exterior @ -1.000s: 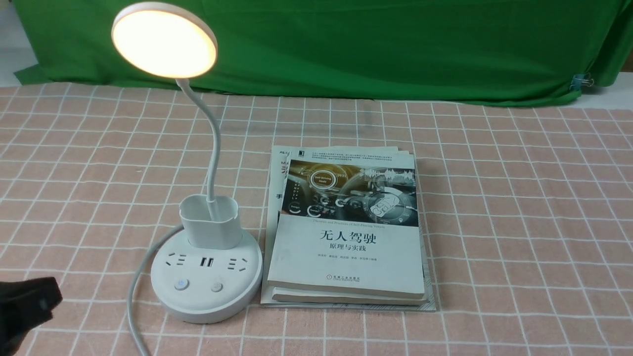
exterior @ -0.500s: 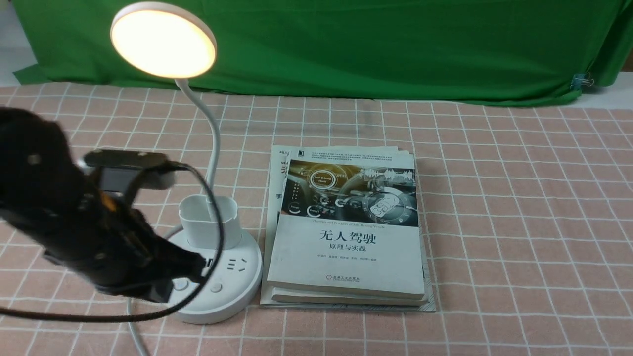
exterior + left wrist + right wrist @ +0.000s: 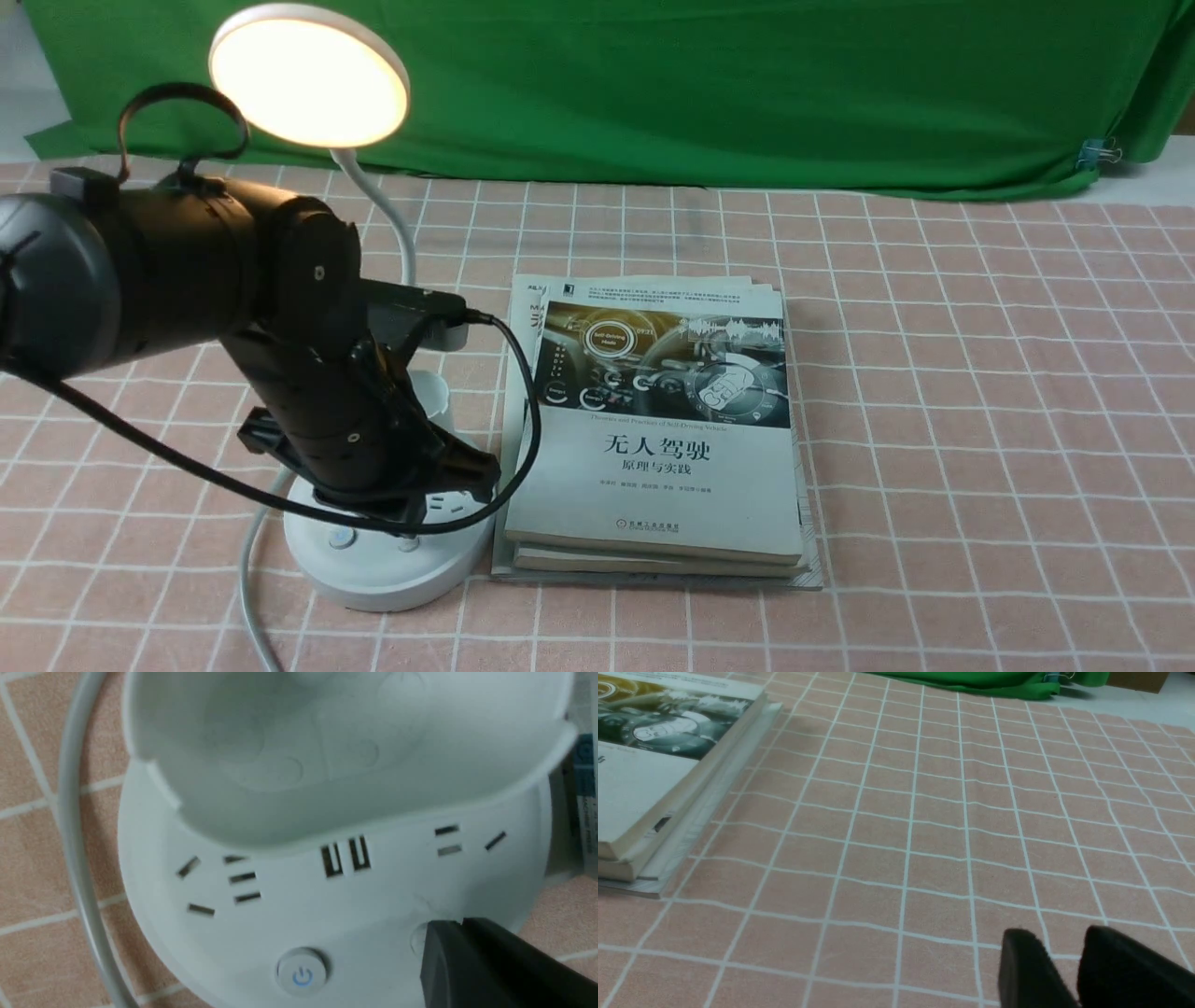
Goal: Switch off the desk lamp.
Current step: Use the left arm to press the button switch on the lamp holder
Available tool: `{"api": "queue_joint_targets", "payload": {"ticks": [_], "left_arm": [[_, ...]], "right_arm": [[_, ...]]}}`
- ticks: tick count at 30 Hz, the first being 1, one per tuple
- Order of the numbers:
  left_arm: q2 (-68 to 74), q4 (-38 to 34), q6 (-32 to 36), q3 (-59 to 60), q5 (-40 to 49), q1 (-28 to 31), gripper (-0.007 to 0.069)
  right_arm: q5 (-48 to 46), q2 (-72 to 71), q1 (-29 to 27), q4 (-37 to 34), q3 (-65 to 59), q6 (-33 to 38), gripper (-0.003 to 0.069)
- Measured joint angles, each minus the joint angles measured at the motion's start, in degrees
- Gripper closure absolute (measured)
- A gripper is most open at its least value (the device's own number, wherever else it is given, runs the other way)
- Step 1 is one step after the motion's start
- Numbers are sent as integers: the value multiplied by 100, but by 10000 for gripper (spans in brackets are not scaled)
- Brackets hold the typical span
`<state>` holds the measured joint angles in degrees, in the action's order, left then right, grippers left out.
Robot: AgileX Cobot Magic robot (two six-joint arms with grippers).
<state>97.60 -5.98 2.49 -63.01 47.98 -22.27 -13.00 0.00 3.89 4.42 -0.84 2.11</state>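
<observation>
Left arm has swung in from the near-left corner and now hangs over the desk lamp (image 3: 383, 569); half a second ago it was higher and further left.

- Desk lamp: stands on the left half of the desk (image 3: 980, 420), its base touching or just beside the stack of books (image 3: 653, 485). The disc head (image 3: 308, 75) glows warm, so the lamp is on and the task is not yet done.
- Base, left wrist view: the power button (image 3: 301, 974) with the blue symbol is uncovered. The left gripper (image 3: 448, 935) sits over the second button, on the side nearer the books, and hides most of it. Contact looks likely; whether the button is pressed I cannot tell.
- Left gripper state: only one dark mass shows, and it is clenched.
- Right gripper (image 3: 1057, 940): low over bare desk well apart from the lamp, fingertips partly open, holding nothing.
- White cord (image 3: 247, 579) runs off the near edge.

Judgement: approach complete, press pending or just starting. What remains is a firm push and a dark head to confirm it. If the covered button is not the lamp switch, the head will stay lit.
</observation>
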Motion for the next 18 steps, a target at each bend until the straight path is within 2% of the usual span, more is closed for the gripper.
{"api": "queue_joint_targets", "payload": {"ticks": [18], "left_arm": [[102,29,-45,-75,-70,-3,621]], "right_arm": [[0,0,0,0,0,0,419]]}}
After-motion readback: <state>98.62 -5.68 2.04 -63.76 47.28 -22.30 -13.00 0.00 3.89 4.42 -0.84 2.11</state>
